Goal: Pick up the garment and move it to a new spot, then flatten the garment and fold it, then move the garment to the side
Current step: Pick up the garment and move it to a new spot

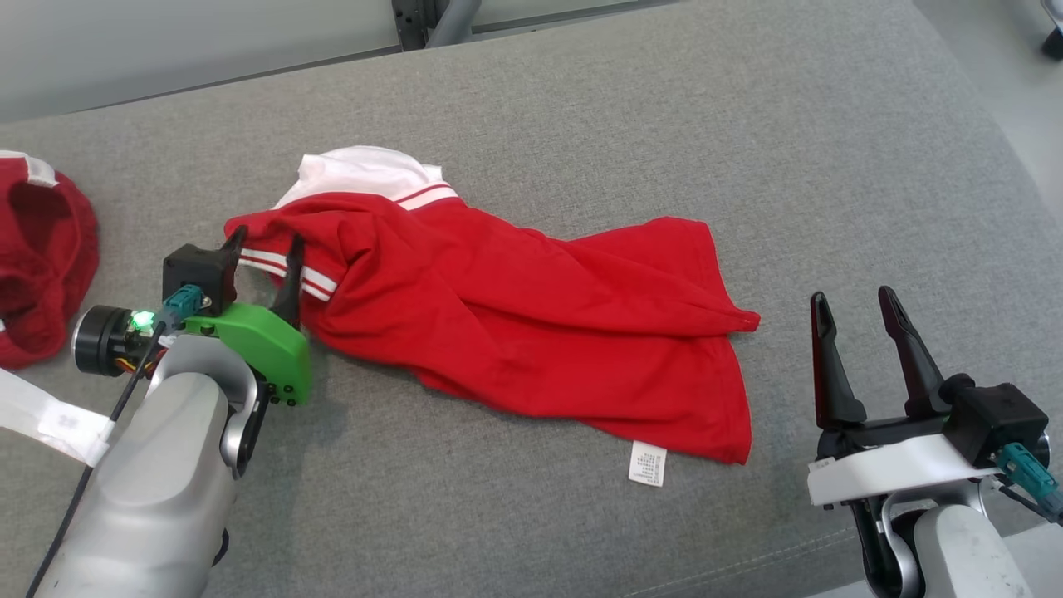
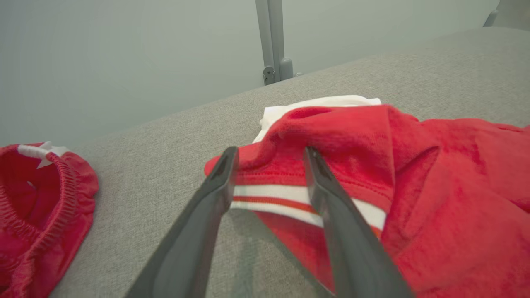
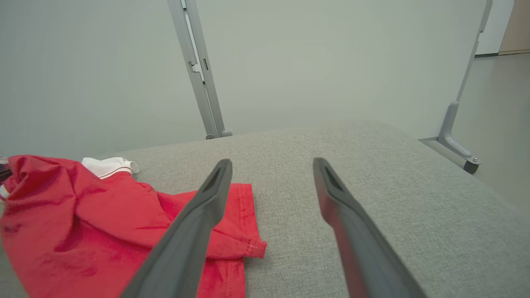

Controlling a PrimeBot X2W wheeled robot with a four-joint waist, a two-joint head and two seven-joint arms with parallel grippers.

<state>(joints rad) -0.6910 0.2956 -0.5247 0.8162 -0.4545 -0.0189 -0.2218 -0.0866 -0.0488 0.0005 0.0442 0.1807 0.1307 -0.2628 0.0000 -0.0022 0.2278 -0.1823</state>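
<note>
Crumpled red polo shirt point(image 1: 515, 316) on grey surface point(image 1: 747, 124); left jaws parted astride striped cuff point(image 2: 290, 198), right jaws wide, empty, hem point(image 3: 244, 215) just left. Flattening seemingly in hand; next: grip both, spread.

The left claw point(image 1: 267, 238) has two dark fingers, a green cover point(image 1: 266, 345), a black block point(image 1: 195, 270), a teal plug point(image 1: 183, 301), a lit green lamp point(image 1: 143, 318) and a black cable point(image 1: 100, 448) along its silver forearm point(image 1: 149, 498). The right claw point(image 1: 851, 295) has a white cover point(image 1: 889, 469).

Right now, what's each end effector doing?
Left end effector: open, astride the shirt cuff.
Right end effector: open, empty.
</note>
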